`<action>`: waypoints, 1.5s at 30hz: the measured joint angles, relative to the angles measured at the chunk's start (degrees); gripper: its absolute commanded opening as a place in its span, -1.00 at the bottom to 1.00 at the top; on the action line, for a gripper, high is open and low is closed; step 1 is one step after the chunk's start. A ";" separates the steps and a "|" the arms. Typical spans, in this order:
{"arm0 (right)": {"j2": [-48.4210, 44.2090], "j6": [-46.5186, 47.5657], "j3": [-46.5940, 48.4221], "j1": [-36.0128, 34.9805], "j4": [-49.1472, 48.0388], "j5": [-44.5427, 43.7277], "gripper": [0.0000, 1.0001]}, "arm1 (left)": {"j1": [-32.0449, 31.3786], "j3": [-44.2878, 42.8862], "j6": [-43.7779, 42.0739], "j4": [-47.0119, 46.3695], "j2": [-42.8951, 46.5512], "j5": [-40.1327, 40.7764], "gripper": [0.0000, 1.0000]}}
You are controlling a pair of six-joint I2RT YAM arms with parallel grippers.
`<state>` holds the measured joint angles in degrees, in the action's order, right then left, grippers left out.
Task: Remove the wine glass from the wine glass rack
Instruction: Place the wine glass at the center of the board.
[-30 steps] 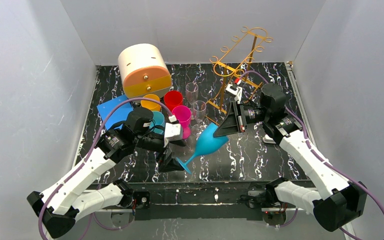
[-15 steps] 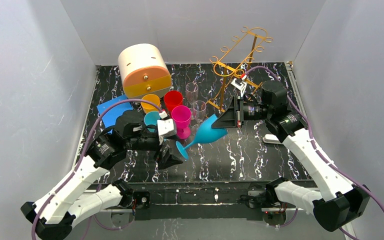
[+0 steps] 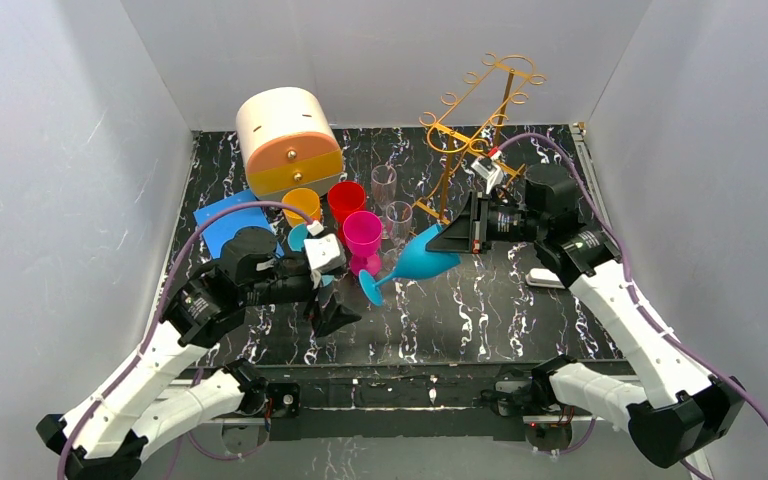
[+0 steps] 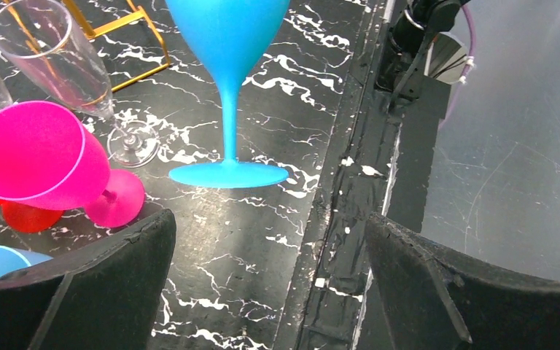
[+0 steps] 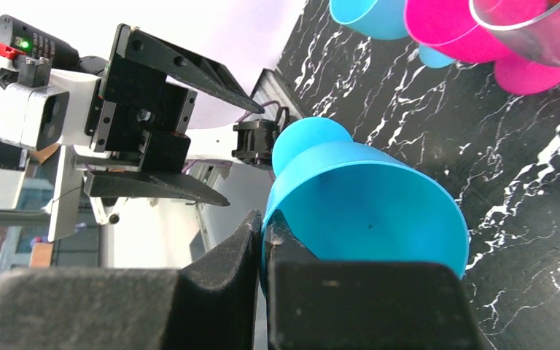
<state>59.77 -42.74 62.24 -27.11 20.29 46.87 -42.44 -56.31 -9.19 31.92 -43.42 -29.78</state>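
Since a second ago the blue wine glass (image 3: 420,258) has moved only a little, still close to the wine glass rack (image 3: 480,125), and the left arm (image 3: 170,335) has drawn back. Only the right wrist view shows the grip: the right jaws are pinched narrow on the bowl's rim. The left wrist view shows the foot ahead of the wide left jaws, touching neither. A pink glass (image 3: 363,232) and clear flutes (image 3: 397,215) stand just left of it on the bench (image 3: 520,320).
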 measured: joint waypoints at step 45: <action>-3.65 14.60 0.00 -7.67 17.73 -24.50 -0.97 | 0.22 -18.67 25.77 9.07 -14.12 57.44 0.97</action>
<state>56.12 -28.14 62.24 -34.79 38.02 22.37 -42.22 -74.98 16.58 40.99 -57.54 27.66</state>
